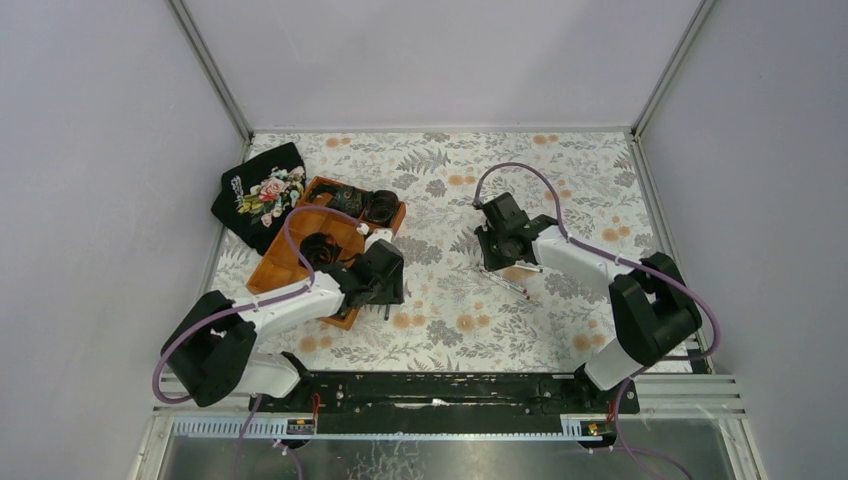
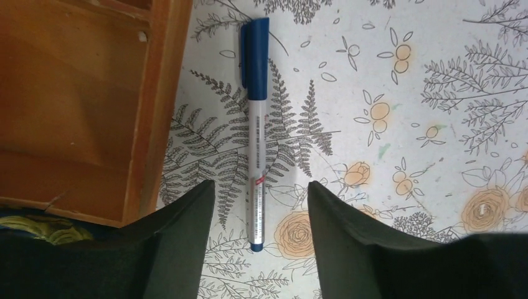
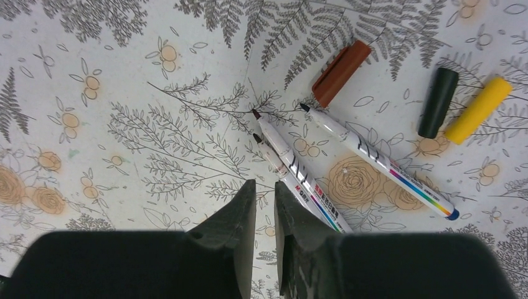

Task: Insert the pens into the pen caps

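Pens: four in all, lying flat on the table (image 3: 124,93).
Capped pen (image 2: 256,143): just beside the wooden tray (image 2: 81,106), roughly parallel to its long edge, apart from it, its blue cap (image 2: 253,53) fitted on the end.
Uncapped pens: three, well apart from the tray, out on the right arm's side; two (image 3: 292,168) lay side by side and the third (image 3: 380,162) just farther from the tray.
Loose caps: red-brown cap (image 3: 341,73), black cap (image 3: 438,103) and yellow cap (image 3: 478,109), all well apart from the tray, near the bare tips.
Left fingers (image 2: 180,237): stood apart on either side of the capped pen, touching nothing.
Right fingers (image 3: 233,230): almost together with a narrow slit between them, holding nothing, beside the paired pens.
Black embroidered cloth (image 1: 262,195): against the tray's far corner.
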Robot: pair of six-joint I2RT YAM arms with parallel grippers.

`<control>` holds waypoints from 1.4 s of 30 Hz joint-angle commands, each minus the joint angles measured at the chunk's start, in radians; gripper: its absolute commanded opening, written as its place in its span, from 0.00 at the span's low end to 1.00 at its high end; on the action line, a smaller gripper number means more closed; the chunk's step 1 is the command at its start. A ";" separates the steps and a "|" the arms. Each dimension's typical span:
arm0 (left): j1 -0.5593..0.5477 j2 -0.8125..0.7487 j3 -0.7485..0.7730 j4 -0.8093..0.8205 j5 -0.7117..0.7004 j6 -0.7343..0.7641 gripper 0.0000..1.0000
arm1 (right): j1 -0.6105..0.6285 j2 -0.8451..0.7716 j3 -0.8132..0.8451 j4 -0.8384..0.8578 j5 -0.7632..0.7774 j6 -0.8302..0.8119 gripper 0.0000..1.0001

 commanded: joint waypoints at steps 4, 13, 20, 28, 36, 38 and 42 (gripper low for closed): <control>-0.001 -0.106 0.055 -0.016 -0.074 -0.012 0.75 | -0.003 0.046 0.023 0.015 -0.020 -0.044 0.23; -0.001 -0.307 0.035 -0.008 -0.114 -0.053 0.89 | -0.003 0.092 0.006 0.010 0.019 -0.067 0.25; -0.001 -0.364 0.024 -0.007 -0.098 -0.078 0.90 | -0.003 0.115 -0.009 0.021 0.029 -0.076 0.25; -0.001 -0.347 0.040 -0.012 -0.079 -0.065 0.90 | -0.003 0.146 -0.010 0.022 0.060 -0.089 0.27; -0.001 -0.351 0.055 -0.013 -0.083 -0.062 0.91 | 0.003 0.148 -0.039 0.012 0.014 -0.104 0.26; -0.001 -0.354 0.055 -0.013 -0.079 -0.062 0.91 | 0.021 0.148 -0.046 0.002 0.025 -0.092 0.26; -0.001 -0.359 0.050 -0.011 -0.076 -0.070 0.91 | 0.073 0.152 -0.065 -0.017 0.060 -0.031 0.25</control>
